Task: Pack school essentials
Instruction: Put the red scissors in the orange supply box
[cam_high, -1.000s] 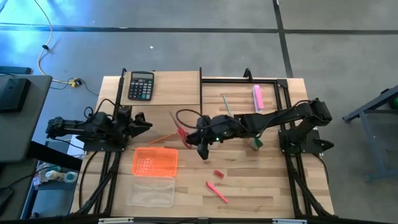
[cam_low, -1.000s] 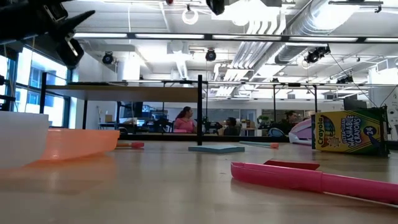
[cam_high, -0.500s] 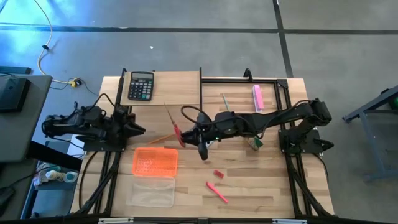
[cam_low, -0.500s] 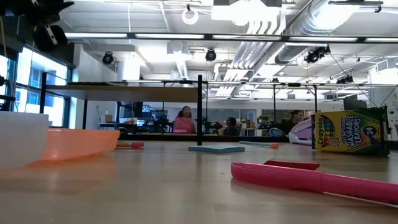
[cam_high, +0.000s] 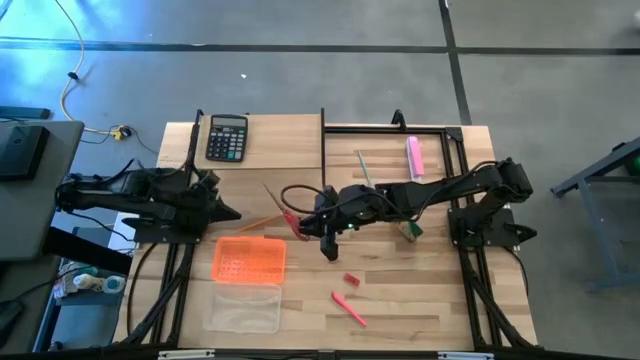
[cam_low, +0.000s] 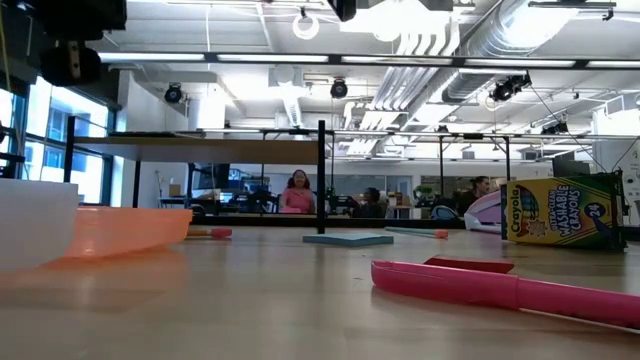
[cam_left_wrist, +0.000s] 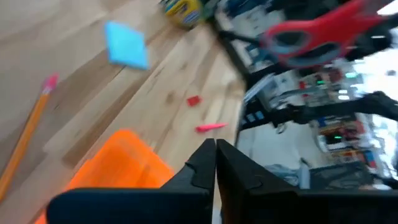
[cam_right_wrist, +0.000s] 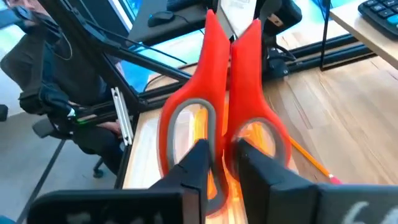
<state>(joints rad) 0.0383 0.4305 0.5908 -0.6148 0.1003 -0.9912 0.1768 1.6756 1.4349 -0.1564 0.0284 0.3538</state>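
Since a second ago, the left arm has turned almost in place and its hand has clenched shut, while the right arm has shifted slightly with the scissors.

From above, the right hand (cam_high: 322, 226) hangs over mid-counter, grasping the red-handled scissors (cam_high: 285, 211) just beyond the orange tray (cam_high: 249, 259). The left hand (cam_high: 222, 211) holds nothing.

At counter height, a crayon box (cam_low: 562, 212), a blue notepad (cam_low: 348, 239) and a pink pen (cam_low: 470, 285) lie unpacked.

The left wrist view shows fingers (cam_left_wrist: 211, 163) pressed together above the tray.

The right wrist view shows the scissors pinched only by their handles. That thin grip could let them swivel or slip, landing outside the tray.
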